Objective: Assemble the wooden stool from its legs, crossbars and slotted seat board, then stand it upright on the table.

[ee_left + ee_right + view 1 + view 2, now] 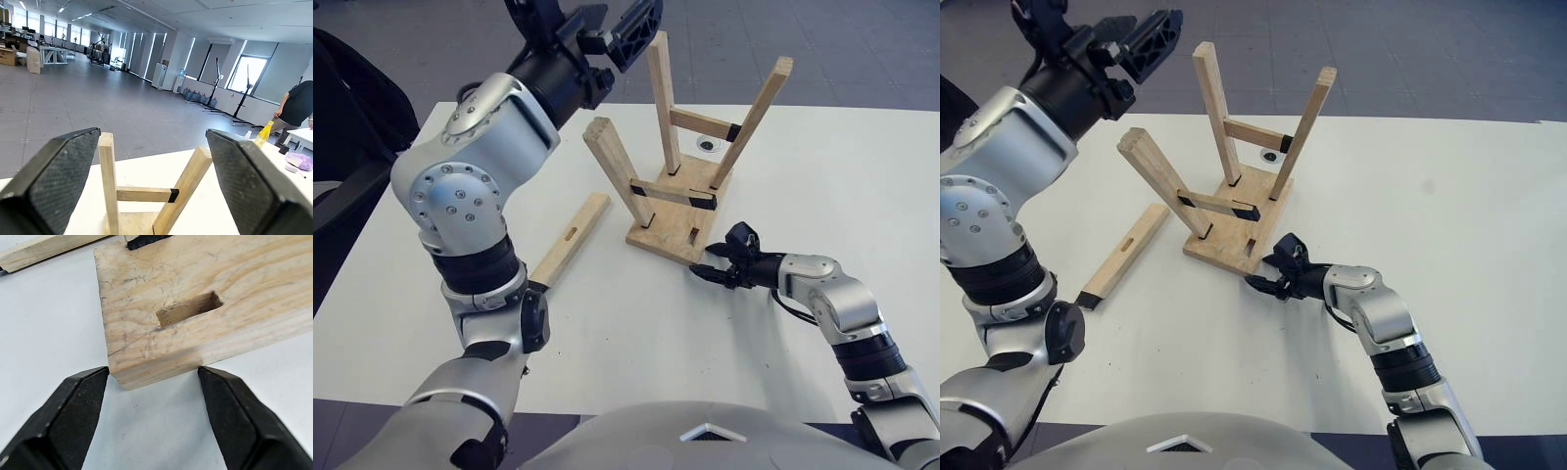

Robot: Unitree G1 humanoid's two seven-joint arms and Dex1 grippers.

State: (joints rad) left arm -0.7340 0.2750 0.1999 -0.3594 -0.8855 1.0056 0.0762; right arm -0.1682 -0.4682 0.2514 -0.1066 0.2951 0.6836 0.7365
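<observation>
White table [822, 196] fills the space in front of the robot. The stool [685, 176] lies upside down near the middle. Its seat board [661, 235] is flat on the table and three legs [664, 98] point up, joined by two crossbars [705, 124]. The fourth leg [570, 240] lies loose just beside it, on the robot's left. The right gripper [707, 272] sits low at the near corner of the board. It is wide open around that corner but not gripping it. The left gripper [1144, 39] hangs high over the stool's near left side, also wide open and empty.

A push on that corner could slide the board or tip it, and the leaning legs might wobble loose. The left gripper could bump the tall legs if it drops too fast. The empty slot [188, 309] is small, so the loose leg may jam.

It is hard to tell how deep the legs sit in their slots. A small dark round thing [708, 145] behind the stool is too small to name.
</observation>
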